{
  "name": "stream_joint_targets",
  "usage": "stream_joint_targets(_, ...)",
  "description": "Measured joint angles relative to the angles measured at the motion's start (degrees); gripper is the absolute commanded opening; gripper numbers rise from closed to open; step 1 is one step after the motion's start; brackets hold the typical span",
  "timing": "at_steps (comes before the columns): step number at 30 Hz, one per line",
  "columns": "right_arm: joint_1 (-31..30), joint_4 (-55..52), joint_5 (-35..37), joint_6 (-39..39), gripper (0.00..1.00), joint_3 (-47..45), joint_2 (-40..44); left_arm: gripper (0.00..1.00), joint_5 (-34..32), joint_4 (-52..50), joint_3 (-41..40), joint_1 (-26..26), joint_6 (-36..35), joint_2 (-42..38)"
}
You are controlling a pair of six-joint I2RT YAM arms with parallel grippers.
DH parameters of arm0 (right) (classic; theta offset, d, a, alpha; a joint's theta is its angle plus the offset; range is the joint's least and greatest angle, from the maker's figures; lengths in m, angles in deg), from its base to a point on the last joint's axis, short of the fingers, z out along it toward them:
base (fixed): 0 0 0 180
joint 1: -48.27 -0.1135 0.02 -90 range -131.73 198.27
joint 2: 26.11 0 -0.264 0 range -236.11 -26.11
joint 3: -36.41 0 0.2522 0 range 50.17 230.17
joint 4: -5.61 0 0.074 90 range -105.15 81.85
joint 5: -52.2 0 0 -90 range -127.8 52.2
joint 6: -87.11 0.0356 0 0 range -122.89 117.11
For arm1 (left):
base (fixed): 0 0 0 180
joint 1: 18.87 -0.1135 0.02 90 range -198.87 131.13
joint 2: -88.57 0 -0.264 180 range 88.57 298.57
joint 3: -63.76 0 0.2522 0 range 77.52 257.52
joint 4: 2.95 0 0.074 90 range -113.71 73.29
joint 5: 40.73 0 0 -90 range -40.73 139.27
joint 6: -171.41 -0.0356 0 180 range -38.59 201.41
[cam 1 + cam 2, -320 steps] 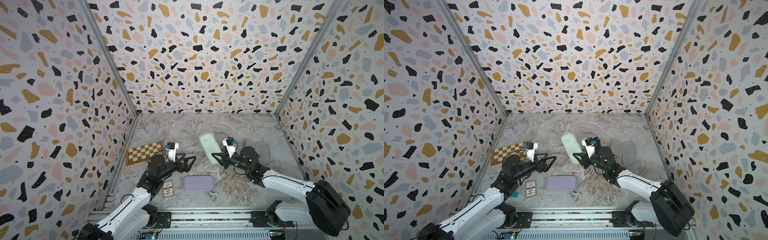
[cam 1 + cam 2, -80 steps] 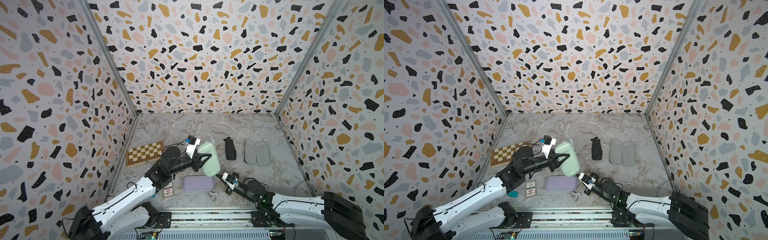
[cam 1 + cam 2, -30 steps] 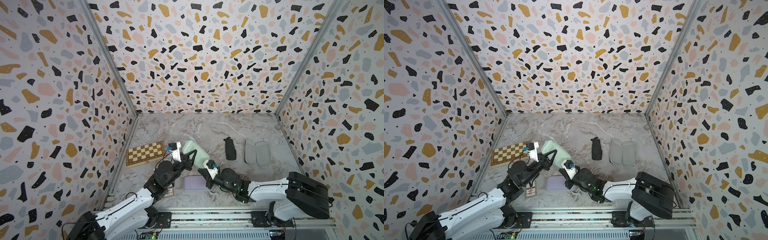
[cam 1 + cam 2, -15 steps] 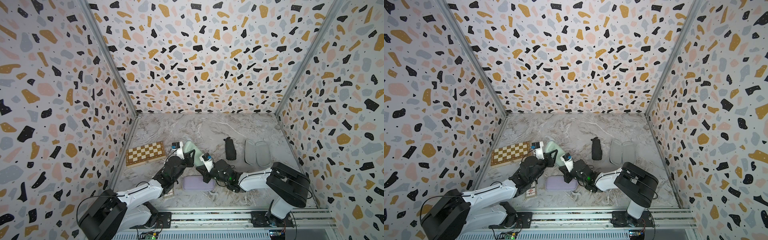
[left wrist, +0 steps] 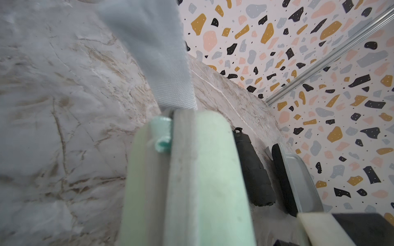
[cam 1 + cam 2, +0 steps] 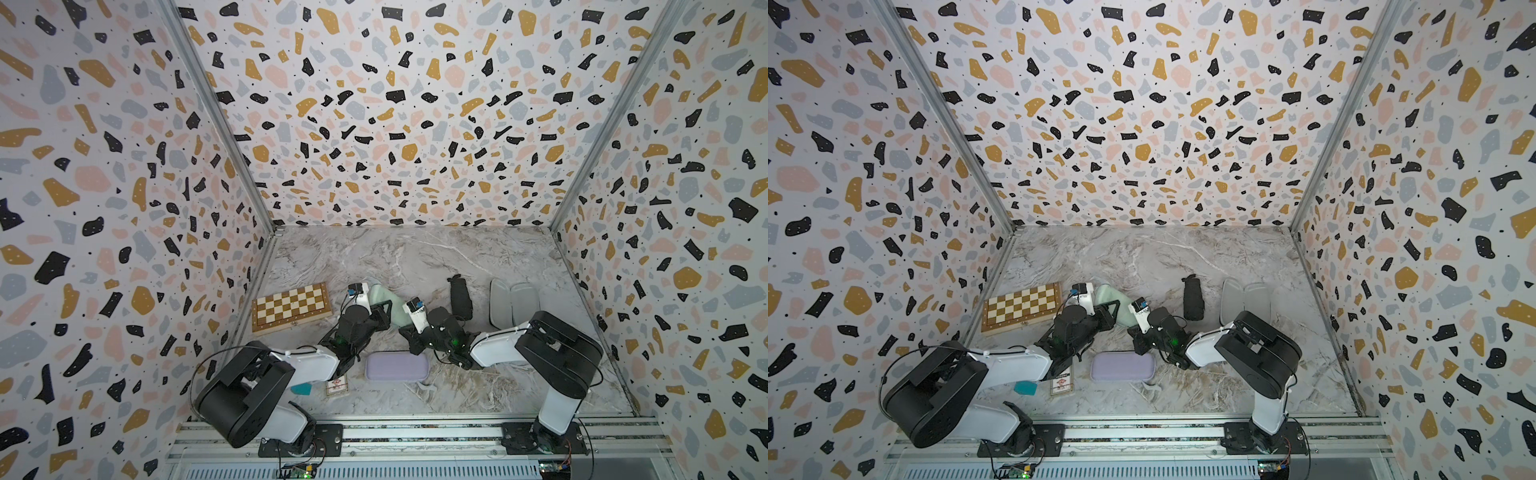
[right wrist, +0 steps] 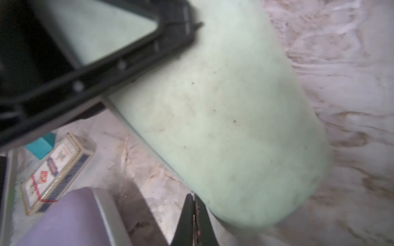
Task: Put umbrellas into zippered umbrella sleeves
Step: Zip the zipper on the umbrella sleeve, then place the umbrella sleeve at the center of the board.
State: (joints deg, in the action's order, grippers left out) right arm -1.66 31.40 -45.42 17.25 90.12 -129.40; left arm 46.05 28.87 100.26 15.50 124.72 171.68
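Your mint sleeve (image 7: 223, 117) now lies lower than before; right gripper (image 7: 194, 200) pinched shut, left gripper (image 6: 384, 313) unclear, black umbrella (image 6: 460, 297) unsleeved.

Mint green sleeve (image 7: 223, 127), lilac sleeve (image 6: 397, 365), black umbrella (image 6: 460, 297), checkered chessboard (image 6: 291, 307)

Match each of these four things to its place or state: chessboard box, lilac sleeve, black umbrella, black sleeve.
Things:
1. chessboard box
2. lilac sleeve
3. black umbrella
4. black sleeve

Places or states:
A. lies open, grey lining up
B. loose, outside any sleeve
C. closed, nearest the front of the four
D. farthest left of the four

Pairs: 1-D, 2-C, 3-B, 4-A.
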Motion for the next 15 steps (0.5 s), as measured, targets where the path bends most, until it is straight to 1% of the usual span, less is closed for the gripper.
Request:
stream_joint_targets(5, 1.99, -1.09, 1.7, 0.04, 0.0, 0.0, -0.48, 0.55, 1.25, -0.22, 0.17, 0.02, 1.29, 4.13)
stream_joint_targets(10, 2.95, -1.09, 2.27, 0.2, 0.0, 0.0, -0.48, 0.56, 1.97, 0.94, 0.68, -0.09, 1.57, 6.19)
stream_joint_targets(11, 3.08, -1.09, 2.27, 0.2, 0.0, 0.0, -0.48, 0.58, 2.16, 1.18, 0.68, -0.13, 1.6, 6.38)
stream_joint_targets(14, 3.65, -0.98, 2.21, 0.2, 0.0, 0.0, -0.48, 0.69, 3.28, 1.05, 0.68, -0.22, 1.4, 6.84)
stream_joint_targets(15, 4.11, -0.74, 2.16, 0.17, 0.0, 0.0, -0.48, 0.7, 3.78, 0.79, 0.68, -0.22, 1.33, 7.06)
